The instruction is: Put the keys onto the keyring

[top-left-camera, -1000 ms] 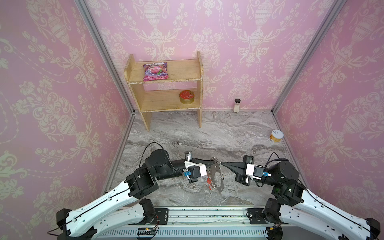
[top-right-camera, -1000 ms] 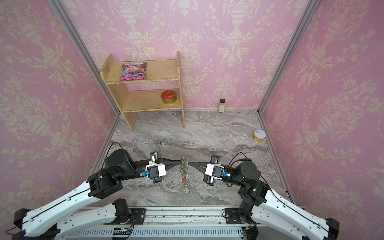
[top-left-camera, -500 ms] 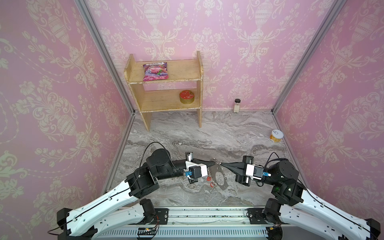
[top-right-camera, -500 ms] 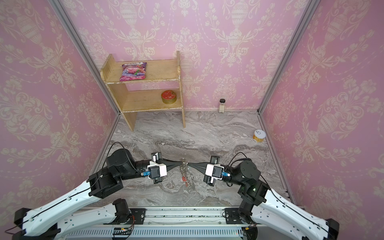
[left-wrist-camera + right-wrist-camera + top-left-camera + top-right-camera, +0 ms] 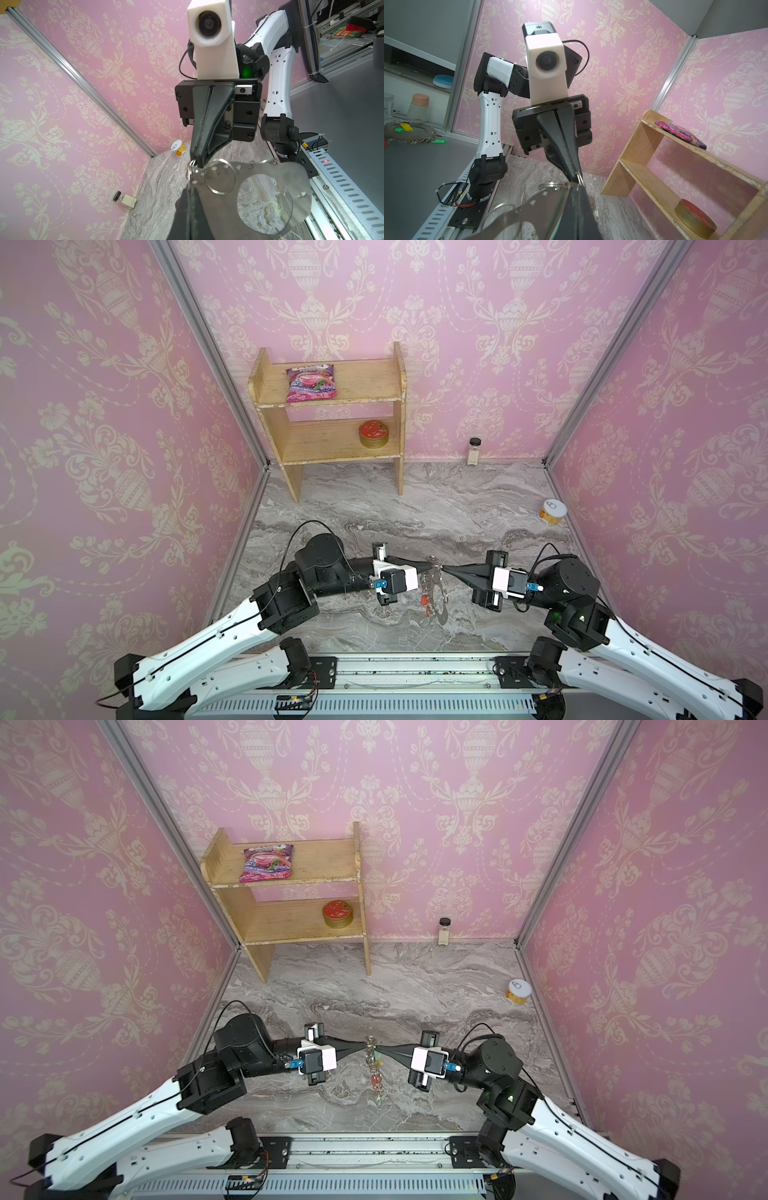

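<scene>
Both my left gripper (image 5: pixel 430 569) and right gripper (image 5: pixel 445 570) are pinching the top of the keyring (image 5: pixel 434 585), tips nearly touching. It is hanging long-way down above the table (image 5: pixel 415 506). The keys (image 5: pixel 377 1052) are dangling under my tips. The shelf (image 5: pixel 332 403) is holding a pink bag (image 5: pixel 311 383) and a red tin (image 5: pixel 374 433). My arms are pointing inward at each other.

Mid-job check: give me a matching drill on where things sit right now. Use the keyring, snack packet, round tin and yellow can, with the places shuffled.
Things:
1. keyring
2. snack packet
3. round tin
4. yellow can

Places:
A. lower shelf
B. on the table, by the right wall
C. held off the table between the left gripper and right gripper
D. upper shelf

Pairs: 1-C, 2-D, 3-A, 4-B.
</scene>
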Motion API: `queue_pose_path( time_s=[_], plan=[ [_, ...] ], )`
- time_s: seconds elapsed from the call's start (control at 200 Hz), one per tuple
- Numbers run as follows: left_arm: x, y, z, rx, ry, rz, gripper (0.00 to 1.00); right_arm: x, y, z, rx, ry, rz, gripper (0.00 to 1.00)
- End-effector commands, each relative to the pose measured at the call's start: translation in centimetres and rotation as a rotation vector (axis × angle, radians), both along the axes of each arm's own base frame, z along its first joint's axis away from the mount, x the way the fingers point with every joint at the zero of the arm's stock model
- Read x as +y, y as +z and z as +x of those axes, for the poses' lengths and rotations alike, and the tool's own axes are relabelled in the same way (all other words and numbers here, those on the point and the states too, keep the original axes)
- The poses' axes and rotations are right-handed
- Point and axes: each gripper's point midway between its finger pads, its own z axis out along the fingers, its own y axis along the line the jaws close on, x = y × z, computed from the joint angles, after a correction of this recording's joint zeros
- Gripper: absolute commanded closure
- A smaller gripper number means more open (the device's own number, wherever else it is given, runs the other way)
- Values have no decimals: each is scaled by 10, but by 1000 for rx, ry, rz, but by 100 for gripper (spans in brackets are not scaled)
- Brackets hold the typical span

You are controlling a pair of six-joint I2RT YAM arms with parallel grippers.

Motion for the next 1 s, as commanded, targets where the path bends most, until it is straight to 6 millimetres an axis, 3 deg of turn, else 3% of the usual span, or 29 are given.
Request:
queue_pose_path(
  time_s=[0.0,0.696,0.996],
  plan=[
    [-2,3,-3,6,-17,13,100,-4,23,-13,-33,49,44,100],
    [-9,-3,3,62,-5,100,100,3,16,-14,-23,73,-23,100],
    [-11,-4,3,109,-9,173,100,5,9,-3,-4,12,-78,100]
  ],
)
